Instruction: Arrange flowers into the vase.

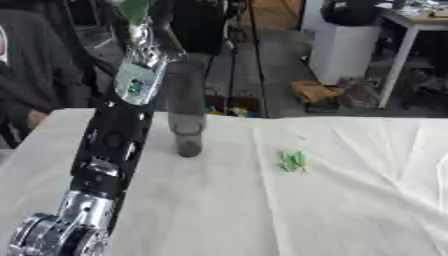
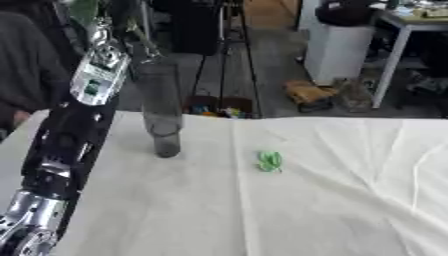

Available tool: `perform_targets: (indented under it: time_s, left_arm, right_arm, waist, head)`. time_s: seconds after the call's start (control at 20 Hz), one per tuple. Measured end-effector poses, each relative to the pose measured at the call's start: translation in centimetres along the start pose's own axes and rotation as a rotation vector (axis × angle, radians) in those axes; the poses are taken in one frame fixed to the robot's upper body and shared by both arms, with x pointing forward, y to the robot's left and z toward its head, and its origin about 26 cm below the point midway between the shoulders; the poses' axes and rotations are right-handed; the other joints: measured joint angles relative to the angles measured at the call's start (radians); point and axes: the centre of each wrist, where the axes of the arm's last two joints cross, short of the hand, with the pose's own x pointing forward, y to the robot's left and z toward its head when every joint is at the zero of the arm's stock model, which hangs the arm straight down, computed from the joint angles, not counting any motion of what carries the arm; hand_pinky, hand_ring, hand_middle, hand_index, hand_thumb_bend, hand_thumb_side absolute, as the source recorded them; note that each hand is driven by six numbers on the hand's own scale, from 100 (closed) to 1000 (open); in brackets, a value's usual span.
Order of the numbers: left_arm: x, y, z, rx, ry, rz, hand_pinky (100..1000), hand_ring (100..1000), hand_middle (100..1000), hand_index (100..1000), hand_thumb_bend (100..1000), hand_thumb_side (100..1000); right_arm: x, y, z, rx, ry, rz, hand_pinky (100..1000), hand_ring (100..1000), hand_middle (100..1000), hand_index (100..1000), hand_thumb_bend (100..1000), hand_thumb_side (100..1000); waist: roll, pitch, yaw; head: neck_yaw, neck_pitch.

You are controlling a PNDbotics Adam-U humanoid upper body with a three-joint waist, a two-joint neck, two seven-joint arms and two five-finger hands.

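While we looked down with both eyes, the two views showed almost the same things, with small differences. Our left eye view showed more of the big silver joint (image 1: 52,239) at the bottom of our left arm (image 1: 109,150); the right eye view cut most of it off at the corner. Our right eye view showed more of the white cloth (image 2: 332,200) to the right of the vase.

The vase (image 1: 185,107) was tall, dark and see-through. It stood upright on the cloth, toward the far edge of the table. We could not see any flower inside it. A small green thing (image 1: 293,161) lay flat on the cloth, to the right of the vase and a little nearer to us, not touching it. We could not tell just what it was.

Our left arm reached up and away from us, just left of the vase. Our left hand (image 1: 140,37) was up near the top of the vase, with something green (image 1: 133,9) above it. We could not tell if the fingers were curled or straight. Our right hand did not show.
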Motion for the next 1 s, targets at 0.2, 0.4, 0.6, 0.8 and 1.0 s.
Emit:
perform_targets:
  time_s: [0.2,0.4,0.6,0.8,1.0]
  left_arm:
    - [0.06,-0.02,-0.03,-0.013,0.008,-0.016,100,100,100,100,100,100]
    - [0.08,-0.01,-0.04,-0.017,0.011,-0.021,100,100,100,100,100,100]
    - [0.22,0.03,-0.07,-0.016,0.007,-0.018,100,100,100,100,100,100]
    - [0.44,0.1,-0.13,-0.012,0.002,-0.015,100,100,100,100,100,100]
    - [0.73,0.21,-0.22,-0.012,-0.001,-0.013,100,100,100,100,100,100]
  right_arm:
    - [0.0,-0.01,0.0,0.002,0.001,0.0,767,933,568,668,100,572]
    - [0.0,-0.11,0.04,-0.002,0.002,0.0,767,933,568,668,100,572]
    - [0.0,-0.13,0.04,-0.002,0.002,0.001,766,932,568,668,100,572]
    - [0.0,-0.13,0.04,-0.002,0.002,0.0,766,932,568,668,100,571]
    - [0.0,-0.13,0.04,0.0,0.004,0.0,766,931,568,668,100,570]
  waist:
    - [0.0,0.0,0.0]
    - [0.0,0.0,0.0]
    - [0.0,0.0,0.0]
    - [0.0,-0.002,0.002]
    - [0.0,-0.005,0.004]
  head:
    - [0.0,0.0]
    - [-0.001,0.0]
    - [-0.001,0.0]
    - [-0.004,0.0]
    - [-0.005,0.0]
